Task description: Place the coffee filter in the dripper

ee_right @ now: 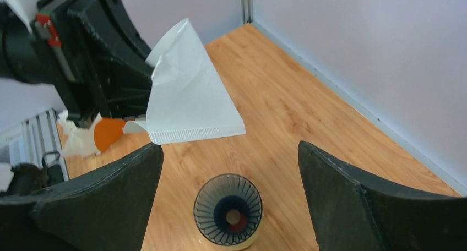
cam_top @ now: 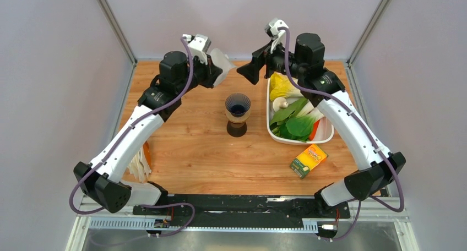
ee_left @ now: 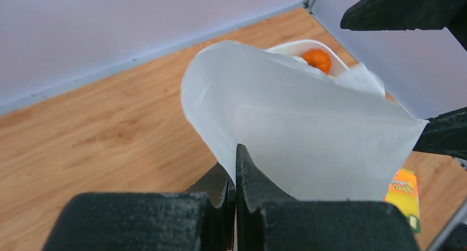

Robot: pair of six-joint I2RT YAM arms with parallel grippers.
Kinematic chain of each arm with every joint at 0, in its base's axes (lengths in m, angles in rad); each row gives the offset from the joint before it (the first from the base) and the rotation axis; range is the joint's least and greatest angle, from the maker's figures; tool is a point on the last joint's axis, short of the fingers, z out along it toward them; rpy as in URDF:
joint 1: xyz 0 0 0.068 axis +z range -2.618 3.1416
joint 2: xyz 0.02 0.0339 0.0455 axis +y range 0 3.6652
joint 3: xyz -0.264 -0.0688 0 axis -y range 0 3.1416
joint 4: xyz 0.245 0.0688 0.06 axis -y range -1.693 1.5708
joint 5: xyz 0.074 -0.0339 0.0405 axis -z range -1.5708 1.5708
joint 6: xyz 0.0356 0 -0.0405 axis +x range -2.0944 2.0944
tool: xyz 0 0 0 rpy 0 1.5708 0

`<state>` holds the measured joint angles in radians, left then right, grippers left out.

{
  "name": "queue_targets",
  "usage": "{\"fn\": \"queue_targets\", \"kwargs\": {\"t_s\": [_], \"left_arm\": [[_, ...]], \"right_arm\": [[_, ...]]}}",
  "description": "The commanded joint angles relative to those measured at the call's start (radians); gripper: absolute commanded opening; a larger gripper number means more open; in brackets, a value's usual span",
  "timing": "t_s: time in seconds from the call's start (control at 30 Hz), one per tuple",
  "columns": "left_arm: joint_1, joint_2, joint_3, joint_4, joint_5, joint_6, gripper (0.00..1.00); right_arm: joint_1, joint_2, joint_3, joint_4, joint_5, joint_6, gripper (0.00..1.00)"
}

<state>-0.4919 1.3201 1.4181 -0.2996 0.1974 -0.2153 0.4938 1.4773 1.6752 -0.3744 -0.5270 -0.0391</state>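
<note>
Left claw [ee_left: 235, 154] pinched tight on coffee filter [ee_left: 297, 130] edge, aloft near far edge of counter [cam_top: 193, 152]; dripper [cam_top: 238, 112] mid-counter, empty. Right claw [ee_right: 228, 152] gaping, holding nothing. Paper featherlight, floppy, crease-prone: likely best pinched at crimped seam.

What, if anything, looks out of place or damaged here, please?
Only a small thing: the coffee filter, held in the air by the left gripper, has one edge curled and creased rather than lying flat. The dripper stands upright, and nothing looks spilled.
</note>
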Motion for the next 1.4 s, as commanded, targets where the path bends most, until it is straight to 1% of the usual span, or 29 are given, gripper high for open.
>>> {"fn": "queue_targets", "kwargs": {"t_s": [0.0, 0.1, 0.2, 0.3, 0.43, 0.47, 0.5, 0.6, 0.67, 0.77, 0.8, 0.93, 1.1, 1.17, 1.2, 1.37], "left_arm": [[-0.059, 0.015, 0.083, 0.098, -0.289, 0.066, 0.0], [-0.069, 0.028, 0.099, 0.124, -0.33, 0.079, 0.0], [-0.07, 0.043, 0.119, 0.126, -0.351, 0.09, 0.0], [-0.07, 0.043, 0.119, 0.132, -0.376, 0.103, 0.0], [-0.074, 0.033, 0.109, 0.159, -0.367, 0.097, 0.0], [-0.075, 0.033, 0.109, 0.162, -0.369, 0.097, 0.0], [-0.086, 0.046, 0.128, 0.152, -0.4, 0.091, 0.0], [-0.09, 0.063, 0.155, 0.138, -0.441, 0.063, 0.0], [-0.092, 0.071, 0.173, 0.127, -0.446, 0.036, 0.0], [-0.095, 0.072, 0.182, 0.123, -0.433, 0.002, 0.0], [-0.097, 0.071, 0.181, 0.126, -0.425, -0.013, 0.0], [-0.097, 0.074, 0.19, 0.116, -0.392, -0.058, 0.0], [-0.098, 0.042, 0.136, 0.177, -0.336, -0.094, 0.0], [-0.097, 0.03, 0.119, 0.189, -0.325, -0.104, 0.0], [-0.097, 0.027, 0.115, 0.191, -0.325, -0.113, 0.0], [-0.097, 0.018, 0.09, 0.213, -0.329, -0.149, 0.0]], "right_arm": [[0.002, -0.041, 0.063, 0.124, 0.109, 0.189, 0.96], [0.002, -0.052, 0.051, 0.129, 0.08, 0.197, 0.97], [0.002, -0.084, 0.011, 0.13, 0.045, 0.154, 0.99], [0.003, -0.121, -0.02, 0.131, 0.048, 0.127, 1.0], [0.017, -0.105, -0.015, 0.132, 0.145, 0.16, 0.98], [0.028, -0.094, -0.006, 0.132, 0.174, 0.163, 0.98], [0.062, -0.07, 0.013, 0.132, 0.233, 0.154, 0.98], [0.104, -0.058, 0.013, 0.133, 0.251, 0.151, 0.98], [0.135, -0.052, 0.003, 0.137, 0.293, 0.134, 1.0], [0.159, -0.037, -0.004, 0.161, 0.385, 0.128, 1.0], [0.159, -0.028, -0.001, 0.168, 0.439, 0.133, 1.0], [0.16, -0.006, -0.004, 0.198, 0.471, 0.132, 1.0], [0.159, 0.013, -0.012, 0.228, 0.526, 0.138, 0.89], [0.157, 0.017, -0.013, 0.232, 0.556, 0.144, 0.82], [0.156, 0.018, -0.015, 0.232, 0.561, 0.148, 0.8], [0.154, 0.014, -0.046, 0.237, 0.544, 0.185, 0.76]]}}
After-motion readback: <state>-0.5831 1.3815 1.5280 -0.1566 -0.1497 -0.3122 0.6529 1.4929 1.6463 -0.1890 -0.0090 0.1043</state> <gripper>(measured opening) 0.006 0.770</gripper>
